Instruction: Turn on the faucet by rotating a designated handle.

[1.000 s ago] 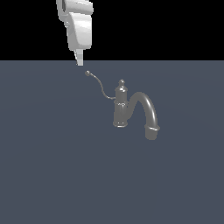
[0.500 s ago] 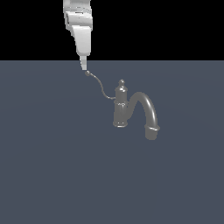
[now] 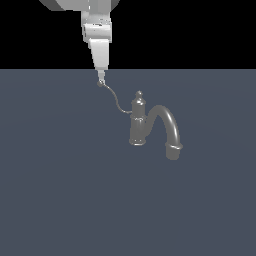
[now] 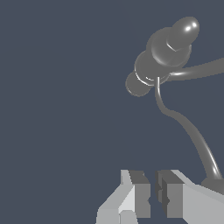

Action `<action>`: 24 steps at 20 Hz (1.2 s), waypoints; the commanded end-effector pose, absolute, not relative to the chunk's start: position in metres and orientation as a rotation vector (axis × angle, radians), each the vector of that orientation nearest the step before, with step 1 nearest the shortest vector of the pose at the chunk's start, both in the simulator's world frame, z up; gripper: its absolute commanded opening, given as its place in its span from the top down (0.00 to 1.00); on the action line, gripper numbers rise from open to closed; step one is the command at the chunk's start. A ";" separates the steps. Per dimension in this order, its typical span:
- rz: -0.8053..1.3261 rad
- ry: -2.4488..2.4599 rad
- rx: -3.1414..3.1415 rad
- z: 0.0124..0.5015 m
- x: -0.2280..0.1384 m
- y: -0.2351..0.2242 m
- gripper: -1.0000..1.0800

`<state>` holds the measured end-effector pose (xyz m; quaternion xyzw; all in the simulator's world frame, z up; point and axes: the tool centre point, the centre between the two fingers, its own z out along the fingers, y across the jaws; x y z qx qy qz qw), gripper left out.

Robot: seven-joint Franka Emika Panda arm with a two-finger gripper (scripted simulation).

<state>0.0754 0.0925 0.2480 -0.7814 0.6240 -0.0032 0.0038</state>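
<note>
Since the earlier frames the white two-fingered gripper (image 3: 101,80) has shifted toward the exterior view's right and now hangs with its tip right at the end of the long thin curved grey wire-like handle (image 3: 116,102); that end is still where it was, and the small grey metallic faucet (image 3: 138,122) with its upright bottle-shaped column and thick arched spout stands where it did on the flat slate-blue surface (image 3: 60,190), a little to the exterior view's right of centre; the handle runs from the column up and toward the exterior view's left; in the wrist view the gripper (image 4: 153,197) shows its fingers nearly together with a narrow gap and nothing between them; the handle's tip sits just outside one finger, seemingly touching it
</note>
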 end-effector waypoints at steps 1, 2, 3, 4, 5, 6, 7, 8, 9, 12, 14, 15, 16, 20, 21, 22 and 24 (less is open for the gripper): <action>0.000 1.973 -2.445 0.241 0.075 0.085 1.00; -0.003 1.968 -2.446 0.244 0.075 0.087 1.00; -0.003 1.968 -2.446 0.244 0.073 0.087 1.00; -0.003 1.968 -2.446 0.244 0.070 0.086 1.00; -0.003 1.968 -2.446 0.243 0.067 0.086 1.00; -0.003 1.968 -2.446 0.243 0.065 0.085 1.00; -0.003 1.968 -2.446 0.243 0.062 0.084 1.00; -0.003 1.968 -2.446 0.243 0.059 0.083 1.00; -0.003 1.968 -2.446 0.243 0.057 0.083 1.00; -0.003 1.969 -2.446 0.243 0.049 0.081 1.00; -0.002 1.970 -2.446 0.243 0.043 0.079 1.00; -0.002 1.970 -2.446 0.243 0.040 0.078 1.00; -0.002 1.970 -2.446 0.243 0.038 0.078 1.00; -0.002 1.970 -2.445 0.242 0.026 0.075 1.00; -0.002 1.970 -2.445 0.242 0.024 0.074 1.00; -0.002 1.970 -2.445 0.242 0.021 0.073 1.00; -0.001 1.971 -2.445 0.242 0.015 0.072 1.00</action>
